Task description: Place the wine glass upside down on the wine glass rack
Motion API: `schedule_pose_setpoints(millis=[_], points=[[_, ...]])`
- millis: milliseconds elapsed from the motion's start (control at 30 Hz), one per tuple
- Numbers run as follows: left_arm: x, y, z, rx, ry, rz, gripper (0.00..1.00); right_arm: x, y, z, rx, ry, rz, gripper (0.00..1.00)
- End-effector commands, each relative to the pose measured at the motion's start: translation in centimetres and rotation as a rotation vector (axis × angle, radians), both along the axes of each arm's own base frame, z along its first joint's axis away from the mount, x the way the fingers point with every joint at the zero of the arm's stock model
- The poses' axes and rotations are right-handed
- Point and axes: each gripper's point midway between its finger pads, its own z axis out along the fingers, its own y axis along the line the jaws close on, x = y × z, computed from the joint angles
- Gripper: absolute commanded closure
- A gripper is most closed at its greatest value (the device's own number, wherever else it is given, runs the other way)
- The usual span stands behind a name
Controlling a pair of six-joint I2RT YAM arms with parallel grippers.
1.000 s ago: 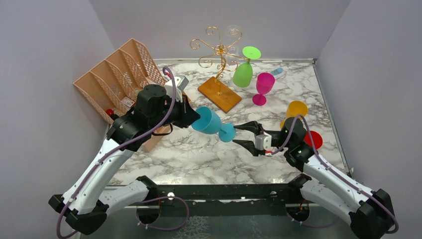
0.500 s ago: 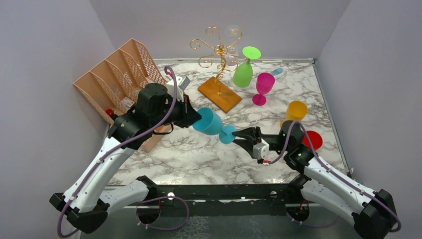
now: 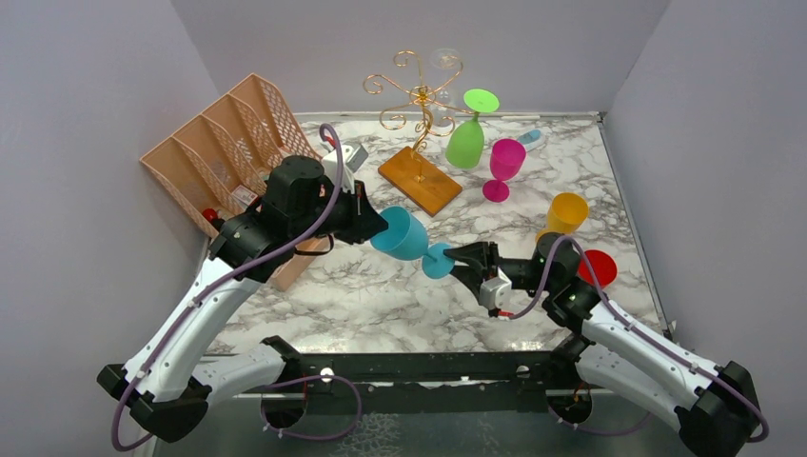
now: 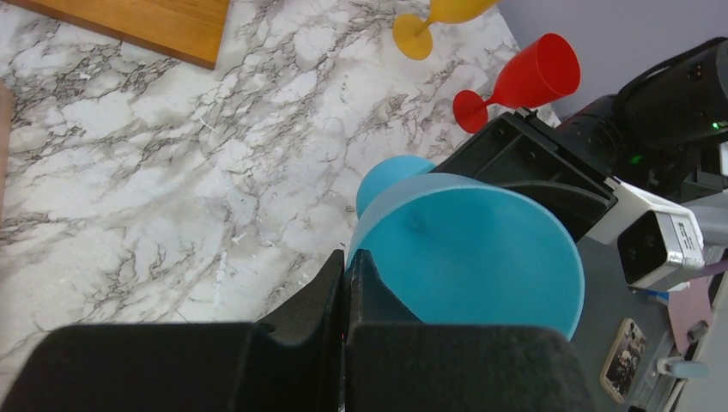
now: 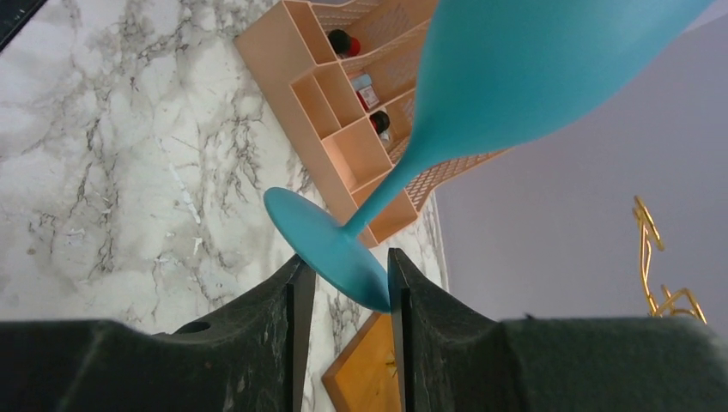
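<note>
While the left gripper pinches the teal glass by its rim in mid-air, stem slanted and foot toward the right gripper, those fingers narrowly bracket the foot, grip unclear, rack well behind.

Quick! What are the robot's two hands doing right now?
Left gripper: shut on the blue wine glass, at its rim.
Right gripper: jaws either side of the glass's foot; cannot tell whether it grips.
</note>
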Motion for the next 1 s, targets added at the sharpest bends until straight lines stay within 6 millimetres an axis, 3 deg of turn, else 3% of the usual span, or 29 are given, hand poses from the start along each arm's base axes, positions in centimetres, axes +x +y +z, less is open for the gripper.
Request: schedule_pose_setpoints(millis=[0,167,333,467,600,767,967], points=[[-1.3,-0.6,1.7,-0.042,-0.003,-0.063,1.0,0.5,0.0,1.0,0.012,-0.057,-0.03,0.65],[-1.5,-1.1,1.1,-0.04,0.029,-0.087,1.0,0.7,0.1,0.6,0.0,-0.064,-0.035,0.63],[-0.3,-0.2,0.7,0.004,0.002,-0.015,1.0,0.0,0.1,1.2,0.019,-0.069,-0.011,0.97],[1.3,1.2,0.3,0.057,-0.034,0.085,1.0,-0.8,0.3,1.3,0.025,-0.002,0.028,0.99],[2.3,2.5,0.3,0.092,-0.077,0.162,0.71,-1.2,0.5,1.4,0.029,0.054,0.047,0.99],[3.0,4.2,1.4,0.103,-0.14,0.253,0.49,-1.4,0.9,1.5,0.028,0.144,0.064,0.99],[3.1,6.2,2.8,0.091,-0.204,0.347,0.15,-2.6,1.5,2.0,0.081,0.318,0.117,0.99]])
